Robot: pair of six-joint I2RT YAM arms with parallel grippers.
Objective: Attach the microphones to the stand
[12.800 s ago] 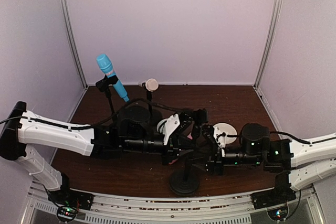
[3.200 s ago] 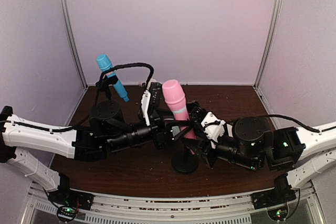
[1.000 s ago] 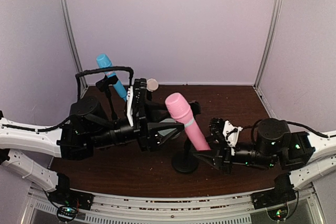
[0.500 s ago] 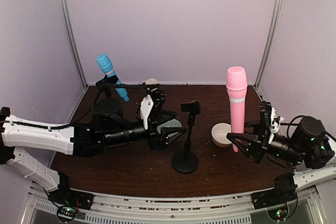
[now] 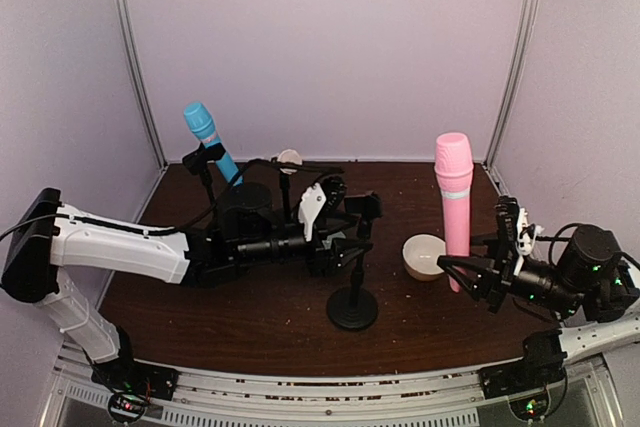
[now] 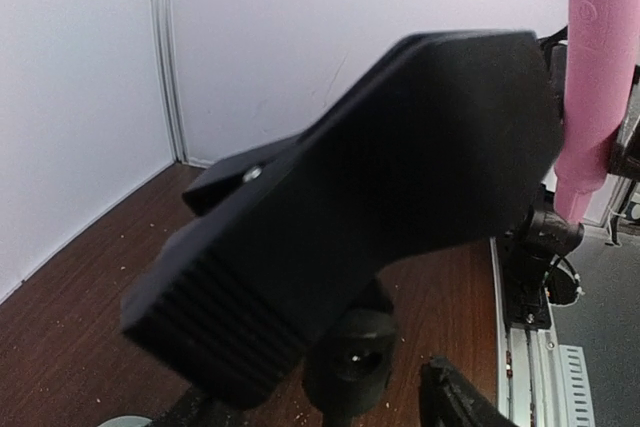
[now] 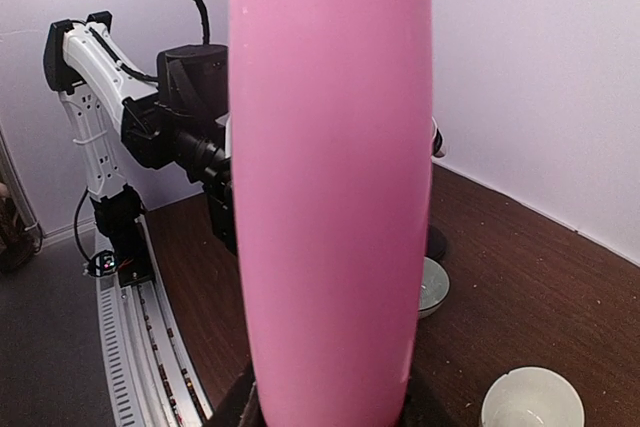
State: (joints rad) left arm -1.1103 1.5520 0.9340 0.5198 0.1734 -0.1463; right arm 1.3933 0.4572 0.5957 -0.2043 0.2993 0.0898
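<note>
Brown table (image 5: pixel 220 319), stand base (image 5: pixel 352 310), cream bowl (image 5: pixel 424 256)

We see the black round-based clip stand (image 5: pixel 352 309) front centre on the brown wooden table (image 5: pixel 250 317). The small cream bowl (image 5: pixel 423 255) sits to its right. The pink plastic microphone (image 5: pixel 453 202) stands upright just right of the bowl. The sky-blue plastic microphone (image 5: pixel 210 142) is back left, the cream plastic microphone (image 5: pixel 290 158) back centre.

Cream bowl (image 5: pixel 424 255) on dark brown wooden table (image 5: pixel 250 317)

The left arm (image 5: pixel 120 247) is reaching from nine o'clock toward three o'clock, its left gripper (image 5: pixel 345 232) holding its jaws parted, while the right arm (image 5: pixel 590 272), crouching at four o'clock, is pointing its right gripper (image 5: pixel 465 277) toward nine o'clock, clamping the pink microphone (image 5: pixel 455 197) upright.
</note>
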